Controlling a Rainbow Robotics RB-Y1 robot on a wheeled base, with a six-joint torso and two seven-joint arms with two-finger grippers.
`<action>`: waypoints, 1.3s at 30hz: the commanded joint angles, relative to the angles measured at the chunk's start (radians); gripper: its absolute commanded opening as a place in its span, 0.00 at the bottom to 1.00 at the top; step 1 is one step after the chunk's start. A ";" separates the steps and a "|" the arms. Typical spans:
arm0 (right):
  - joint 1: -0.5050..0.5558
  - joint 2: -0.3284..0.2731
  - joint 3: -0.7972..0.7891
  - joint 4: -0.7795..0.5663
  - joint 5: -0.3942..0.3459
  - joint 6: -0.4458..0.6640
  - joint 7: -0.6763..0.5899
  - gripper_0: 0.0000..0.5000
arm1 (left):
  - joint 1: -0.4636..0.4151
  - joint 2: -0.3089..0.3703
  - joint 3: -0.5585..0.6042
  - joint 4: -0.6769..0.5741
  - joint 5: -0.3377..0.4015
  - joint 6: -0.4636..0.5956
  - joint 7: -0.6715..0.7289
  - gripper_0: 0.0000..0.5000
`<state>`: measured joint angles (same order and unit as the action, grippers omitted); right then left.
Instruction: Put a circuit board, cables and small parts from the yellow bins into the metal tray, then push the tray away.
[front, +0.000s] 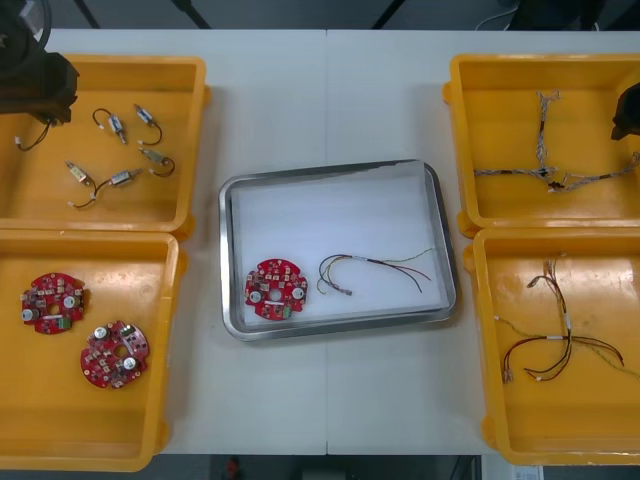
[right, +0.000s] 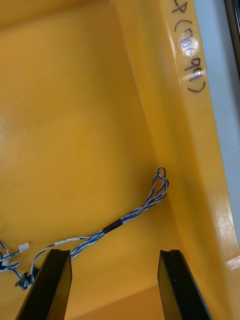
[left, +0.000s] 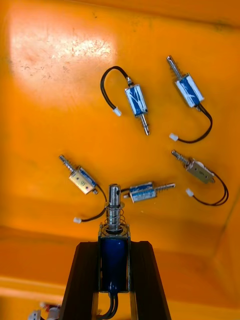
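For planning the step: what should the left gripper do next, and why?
Probably move toward the metal tray: the left gripper is shut on a small metal part above the yellow bin, and the tray holds a circuit board and cable, no small part.

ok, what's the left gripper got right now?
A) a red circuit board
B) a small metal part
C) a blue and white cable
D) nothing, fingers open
B: in the left wrist view the left gripper is shut on a small metal part, held between its fingers above a yellow bin. The right gripper is open over a blue and white cable.
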<state>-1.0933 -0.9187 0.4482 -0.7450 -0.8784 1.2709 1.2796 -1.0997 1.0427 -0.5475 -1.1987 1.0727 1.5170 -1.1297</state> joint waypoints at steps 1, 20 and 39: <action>-0.057 0.015 0.004 0.006 0.019 -0.015 0.012 1.00 | 0.024 0.049 0.129 -0.147 -0.060 0.095 0.025 0.00; -0.030 -0.017 0.004 0.029 -0.117 -0.021 0.870 1.00 | 0.245 0.031 0.382 -0.515 -0.123 0.324 0.399 0.00; 0.125 -0.109 0.004 -0.005 -0.395 -0.137 1.426 1.00 | 0.244 -0.406 0.268 -0.645 -0.501 0.390 0.593 0.00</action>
<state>-1.0109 -0.9527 0.4482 -0.7161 -1.2542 1.1569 2.7190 -0.8570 0.7166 -0.2042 -1.8182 0.6918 1.9117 -0.6496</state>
